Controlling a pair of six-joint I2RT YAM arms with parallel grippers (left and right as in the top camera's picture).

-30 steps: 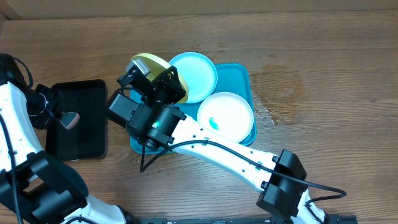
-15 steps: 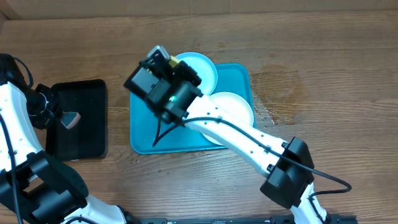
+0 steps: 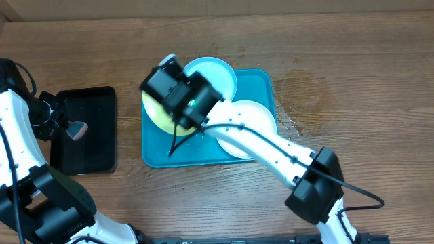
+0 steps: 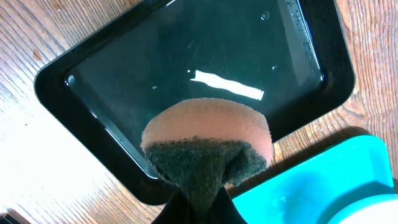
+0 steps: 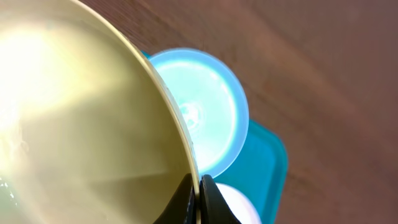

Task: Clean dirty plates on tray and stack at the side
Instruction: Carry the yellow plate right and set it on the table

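While the rim of the round yellow-green plastic plate (image 5: 81, 124) is clamped between the closed-in fingers of the right gripper (image 5: 200, 186), the plate is held over the left part of the large turquoise-blue rectangular plastic tray (image 3: 261, 85), with its left edge reaching past the tray's left rim in the overhead view. Whether the plate touches the tray floor cannot be told. In the right wrist view its pale inner face is seen filling the left part of the picture, brightly lit.

The round light blue plastic plate (image 3: 218, 76) is seen at the far side of the tray, lapping over the far rim, just beside the yellow-green plate. The round white plastic plate (image 3: 256, 120) is seen in the right part of the tray, partly covered by the white right arm (image 3: 271, 152), which is stretched across the tray from the near right.

A peach-coloured sponge with a dark green scouring side (image 4: 208, 140) is pinched by its scouring side in the left gripper (image 4: 198, 202), whose fingers are pressed together on it. The sponge is held above a smaller black rectangular tray (image 4: 81, 118), in which a shallow film of water is seen. The black tray is set on the wooden table (image 3: 352, 61) just left of the turquoise tray, apart from it.
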